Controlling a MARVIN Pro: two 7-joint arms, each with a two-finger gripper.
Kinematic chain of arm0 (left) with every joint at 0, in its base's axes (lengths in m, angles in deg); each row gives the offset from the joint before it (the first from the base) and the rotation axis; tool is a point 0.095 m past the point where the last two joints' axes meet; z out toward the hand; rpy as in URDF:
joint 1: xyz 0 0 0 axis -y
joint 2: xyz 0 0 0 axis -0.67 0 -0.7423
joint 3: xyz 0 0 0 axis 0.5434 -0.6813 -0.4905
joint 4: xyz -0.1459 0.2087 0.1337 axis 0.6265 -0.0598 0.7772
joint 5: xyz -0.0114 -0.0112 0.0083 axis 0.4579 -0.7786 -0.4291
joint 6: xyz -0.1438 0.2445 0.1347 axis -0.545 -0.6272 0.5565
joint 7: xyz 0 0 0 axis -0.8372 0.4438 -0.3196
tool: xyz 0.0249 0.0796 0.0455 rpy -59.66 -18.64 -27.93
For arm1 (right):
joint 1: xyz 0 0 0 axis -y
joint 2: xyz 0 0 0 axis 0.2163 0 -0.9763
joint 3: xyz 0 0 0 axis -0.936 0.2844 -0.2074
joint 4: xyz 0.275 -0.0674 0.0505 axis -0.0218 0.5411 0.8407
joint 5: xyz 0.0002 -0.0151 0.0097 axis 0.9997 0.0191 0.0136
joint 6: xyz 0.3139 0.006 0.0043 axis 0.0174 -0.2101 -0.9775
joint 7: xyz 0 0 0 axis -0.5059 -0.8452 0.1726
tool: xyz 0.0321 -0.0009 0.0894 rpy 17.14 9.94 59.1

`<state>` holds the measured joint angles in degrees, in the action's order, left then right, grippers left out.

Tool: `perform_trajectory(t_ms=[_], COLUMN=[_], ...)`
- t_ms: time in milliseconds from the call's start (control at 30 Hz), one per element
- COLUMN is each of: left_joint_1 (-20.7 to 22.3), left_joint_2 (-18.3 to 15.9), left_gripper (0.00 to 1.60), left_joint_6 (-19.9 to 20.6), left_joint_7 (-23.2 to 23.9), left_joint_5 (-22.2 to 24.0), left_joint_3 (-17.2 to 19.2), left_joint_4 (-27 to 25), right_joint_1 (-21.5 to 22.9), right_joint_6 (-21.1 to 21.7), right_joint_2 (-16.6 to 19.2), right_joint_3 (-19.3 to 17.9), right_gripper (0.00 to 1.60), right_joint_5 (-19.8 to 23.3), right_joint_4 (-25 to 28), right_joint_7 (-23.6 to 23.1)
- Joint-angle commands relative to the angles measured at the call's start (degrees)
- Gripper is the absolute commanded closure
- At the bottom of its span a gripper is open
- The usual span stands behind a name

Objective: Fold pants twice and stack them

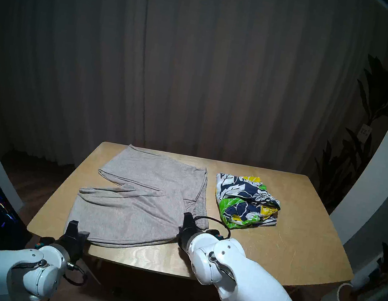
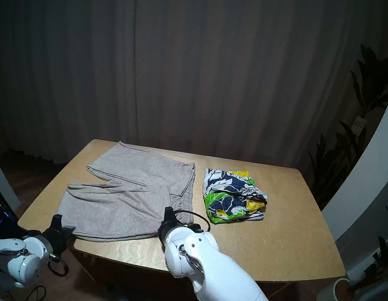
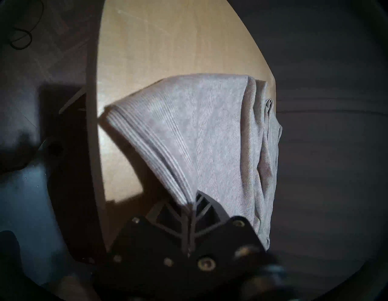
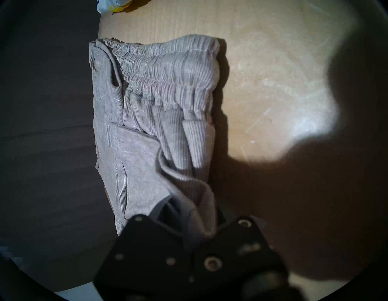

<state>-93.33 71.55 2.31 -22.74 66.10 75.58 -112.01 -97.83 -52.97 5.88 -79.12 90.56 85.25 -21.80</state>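
- The left hand (image 1: 86,235) is closed tight on the near-left corner of the grey-beige pants (image 1: 141,196), at the hem end of the near leg; the left wrist view shows the leg's long side edge (image 3: 151,155) running straight into its shut fingers (image 3: 206,205).
- The right hand (image 1: 183,225) is likewise clamped shut on the same pants, at the near side edge, a little below the gathered elastic waistband (image 4: 168,84); the right wrist view shows a bunch of cloth pinched between its fingers (image 4: 161,208).
- Between the two hands the near edge of the pants is drawn into a line along the front of the surface (image 1: 272,253), with the held places raised slightly off the wood.
- The pants lie spread over the left half of the surface, waistband toward the middle, both legs pointing left; the far leg reaches almost to the back edge, and a gap opens between the legs at their left ends.
- The floral shorts (image 1: 245,199), navy, white, green and yellow, sit in a loose folded bundle on the right half, just beside the waistband but apart from it.
- A black cable (image 1: 217,221) loops from the right wrist over the surface between the two garments.
- Behind the surface hangs a dark curtain (image 1: 199,72); a potted plant (image 1: 375,103) stands at the far right.
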Motion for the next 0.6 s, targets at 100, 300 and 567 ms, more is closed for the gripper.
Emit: perform_trajectory(t_ms=[100,300,567], left_joint_1=[-8.22,-12.1,-17.8], left_joint_2=[-1.67,-2.36,-2.53], left_gripper=[1.6,1.6,1.6], left_joint_6=[-2.14,-2.69,-2.86], left_joint_7=[5.48,7.18,10.15], left_joint_5=[0.51,1.13,1.58], left_joint_3=[3.75,6.32,10.56], left_joint_4=[-4.19,-6.18,-7.86], right_joint_1=[-1.47,-2.07,-2.08], right_joint_6=[1.26,2.43,2.19], right_joint_2=[2.81,4.37,4.5], right_joint_3=[-1.13,-0.78,-2.2], right_gripper=[1.6,1.6,1.6], right_joint_5=[1.72,2.23,3.35], right_joint_4=[6.07,7.76,8.41], right_joint_7=[0.79,2.26,2.4])
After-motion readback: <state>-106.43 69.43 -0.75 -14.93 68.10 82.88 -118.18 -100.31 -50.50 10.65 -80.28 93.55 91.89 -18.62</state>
